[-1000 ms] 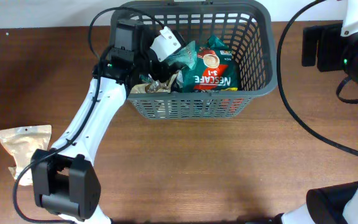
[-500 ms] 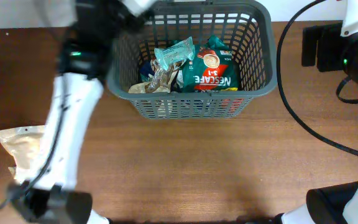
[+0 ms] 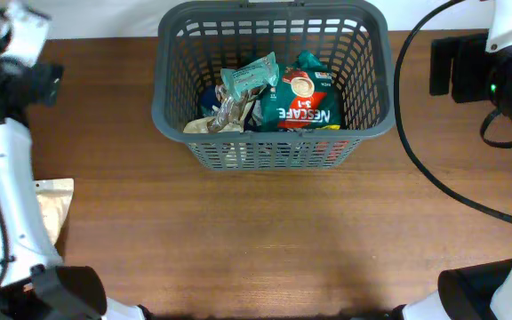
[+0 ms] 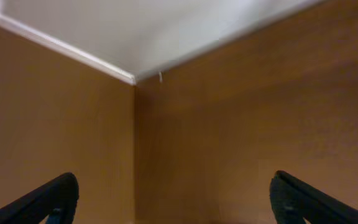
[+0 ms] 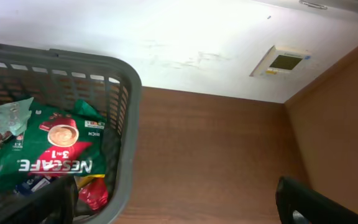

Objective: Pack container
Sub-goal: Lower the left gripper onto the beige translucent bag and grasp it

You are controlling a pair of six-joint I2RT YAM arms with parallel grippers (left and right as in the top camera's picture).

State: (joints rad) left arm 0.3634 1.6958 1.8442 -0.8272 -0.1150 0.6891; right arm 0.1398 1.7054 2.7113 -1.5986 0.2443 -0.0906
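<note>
Dark grey slotted plastic formed the container (image 3: 265,153), which sat at the 12 o'clock edge of the wooden table (image 3: 265,249) in the overhead view, upright on its flat base. The left gripper (image 4: 179,205) hung over the table's far-left corner, with the container off at its 3 o'clock and well apart from it. Its two dark fingertips (image 4: 55,199) stood spread wide in the wrist view, with only wood grain between them and nothing held. The right gripper (image 3: 443,67) hovered at the container's 3 o'clock, near its right wall but clear of it. Its jaws were likewise spread wide and empty, and both fingers showed in its wrist view, the left over the container and the right over bare wood. Inside the container, a green Nescafé 3-in-1 pack (image 3: 302,100) lay right of centre. A pale teal packet (image 3: 249,77) overlapped that pack's 9 o'clock side, and a crinkled clear packet (image 3: 225,114) lay at the teal one's 7 o'clock. From the right wrist, the container's lattice wall stood between the gripper and the Nescafé pack. A beige pouch (image 3: 59,200) lay flat on the table at the left gripper's 6 o'clock, partly covered by the white left arm (image 3: 12,196). A black cable (image 3: 469,203) curved over the table at the container's 4 o'clock.
</note>
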